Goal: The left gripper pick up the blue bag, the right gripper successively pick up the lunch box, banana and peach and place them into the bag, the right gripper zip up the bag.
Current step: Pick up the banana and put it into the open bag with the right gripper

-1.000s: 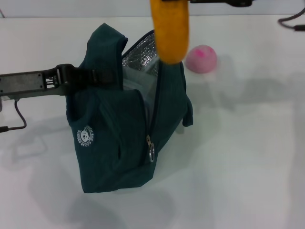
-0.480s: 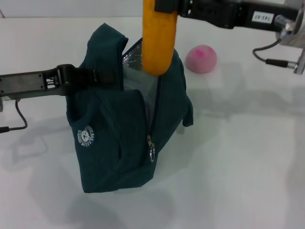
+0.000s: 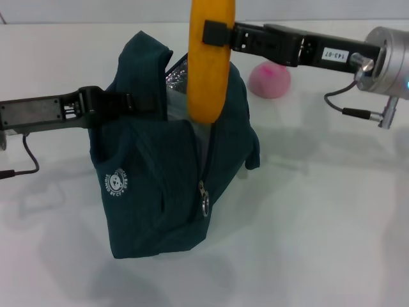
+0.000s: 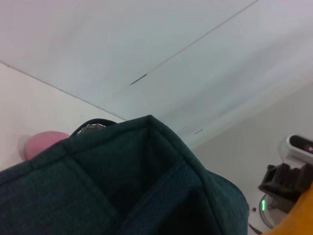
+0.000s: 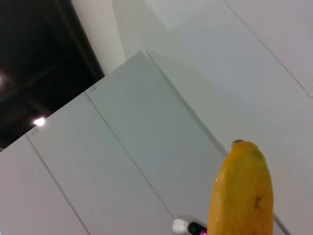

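The blue bag (image 3: 172, 173) stands on the white table, its mouth open and silver lining showing. My left gripper (image 3: 121, 102) is shut on the bag's handle at its left side, holding it up. The yellow-orange banana (image 3: 209, 61) hangs upright over the bag's open mouth, with my right gripper (image 3: 217, 33) shut on its upper part. Its lower tip is level with the bag's rim. The pink peach (image 3: 270, 79) lies on the table behind the bag to the right. The lunch box is not visible. The left wrist view shows the bag's fabric (image 4: 122, 181) and the peach (image 4: 41, 143); the right wrist view shows the banana (image 5: 242, 191).
The right arm (image 3: 332, 57) reaches in from the right above the peach, with a cable hanging under it. The left arm (image 3: 38, 112) lies along the left side. Open table extends in front of and to the right of the bag.
The right gripper has brought the banana down and slightly left, so its lower tip now reaches the bag's mouth. The bag and left gripper have not moved.
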Available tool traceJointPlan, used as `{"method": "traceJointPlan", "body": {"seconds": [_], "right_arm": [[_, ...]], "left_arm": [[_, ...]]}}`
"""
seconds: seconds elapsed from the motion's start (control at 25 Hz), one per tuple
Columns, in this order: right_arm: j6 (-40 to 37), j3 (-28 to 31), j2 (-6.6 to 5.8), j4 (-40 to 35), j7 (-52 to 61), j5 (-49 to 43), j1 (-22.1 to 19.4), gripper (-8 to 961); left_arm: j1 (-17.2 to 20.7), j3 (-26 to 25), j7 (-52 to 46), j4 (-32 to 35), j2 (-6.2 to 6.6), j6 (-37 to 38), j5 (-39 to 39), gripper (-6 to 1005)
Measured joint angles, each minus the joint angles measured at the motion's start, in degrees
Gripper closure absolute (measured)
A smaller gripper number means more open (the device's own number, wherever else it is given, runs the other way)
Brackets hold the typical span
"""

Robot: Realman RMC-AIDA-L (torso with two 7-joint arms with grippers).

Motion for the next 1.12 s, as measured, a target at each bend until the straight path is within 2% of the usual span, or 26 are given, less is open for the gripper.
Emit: {"method": "traceJointPlan", "body": {"seconds": [0.52,0.92,1.12], "right_arm": [[3.46,-2.16,-0.03,6.52,-1.68,1.30,0.47,534],[3.15,-6.34,-0.03,6.98,-1.31,2.33,0.56,533],[4.64,-9.25,-0.02,6.43,-2.84,2.39,0.05,533]], "left_arm": [[-0.11,-0.15,0.29,0.01,-0.03,-0.06,0.00,969],[-0.31,-0.14,0.69,-0.79,-0.18,-0.26,-0.09,969],[-0.12,-0.14,1.77,-2.70,0.24,-0.40,-1.68,969]]}}
